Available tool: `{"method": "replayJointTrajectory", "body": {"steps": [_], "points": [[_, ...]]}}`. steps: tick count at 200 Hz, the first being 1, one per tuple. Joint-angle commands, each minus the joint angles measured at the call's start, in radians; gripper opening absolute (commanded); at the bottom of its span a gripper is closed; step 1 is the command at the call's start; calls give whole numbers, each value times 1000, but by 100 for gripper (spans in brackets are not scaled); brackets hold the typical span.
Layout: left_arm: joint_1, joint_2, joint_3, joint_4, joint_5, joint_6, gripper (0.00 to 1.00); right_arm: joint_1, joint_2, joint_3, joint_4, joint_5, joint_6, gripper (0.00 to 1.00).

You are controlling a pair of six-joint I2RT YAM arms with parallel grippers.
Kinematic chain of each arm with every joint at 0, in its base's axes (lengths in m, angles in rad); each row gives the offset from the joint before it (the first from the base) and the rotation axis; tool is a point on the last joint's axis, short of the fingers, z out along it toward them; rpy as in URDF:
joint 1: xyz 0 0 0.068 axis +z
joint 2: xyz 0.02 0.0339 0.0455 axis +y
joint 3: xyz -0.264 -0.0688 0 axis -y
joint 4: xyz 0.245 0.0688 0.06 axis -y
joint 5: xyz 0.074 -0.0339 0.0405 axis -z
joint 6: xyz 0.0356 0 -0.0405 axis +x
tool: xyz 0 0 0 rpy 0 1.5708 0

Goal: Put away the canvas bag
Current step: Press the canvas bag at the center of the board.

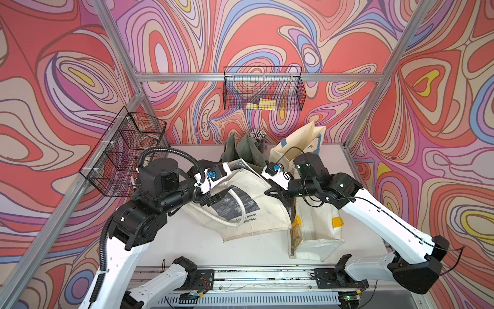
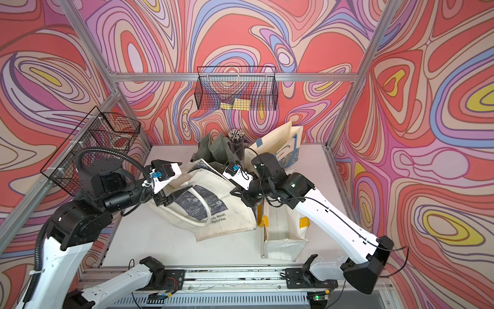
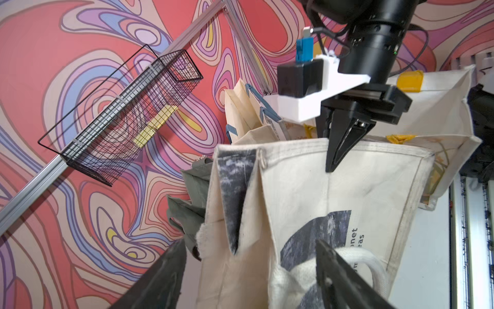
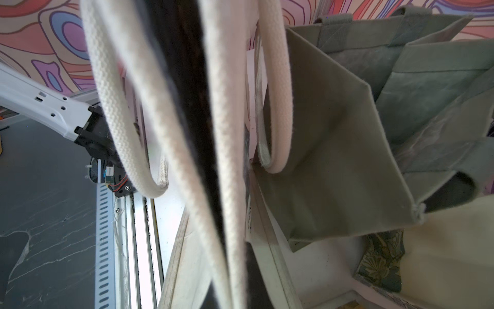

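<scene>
The canvas bag (image 1: pixel 256 206) (image 2: pixel 235 214) is a cream tote with a grey print and white rope handles, half raised off the white table in both top views. My right gripper (image 1: pixel 272 193) (image 2: pixel 236 193) is shut on the hem at its mouth; the left wrist view shows the pinch on the bag (image 3: pixel 347 192). In the right wrist view the handles (image 4: pixel 222 133) hang past the gripper (image 4: pixel 235 289). My left gripper (image 1: pixel 213 199) (image 2: pixel 168 200) (image 3: pixel 248 281) is open at the bag's other side, its fingers straddling the side fold and a handle without gripping.
A white bag with yellow tape (image 1: pixel 315 232) lies to the right, under my right arm. Behind stand a green bag (image 1: pixel 240 149), a cream bag with blue handles (image 1: pixel 302 139) and a pencil cup (image 1: pixel 258 136). Wire baskets hang on the back rail (image 1: pixel 263 88) and left rail (image 1: pixel 125 152).
</scene>
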Motion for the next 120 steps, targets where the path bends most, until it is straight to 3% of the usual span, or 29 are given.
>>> {"method": "replayJointTrajectory", "body": {"steps": [1,80,120], "points": [[-5,29,75,-58,62,-6,80,0,14,87,-128,15,-34,0],[-200,204,310,-198,-85,50,82,-1,129,349,-381,38,-61,0],[-241,267,355,-216,-128,70,82,0,174,433,-480,63,-79,0]]}}
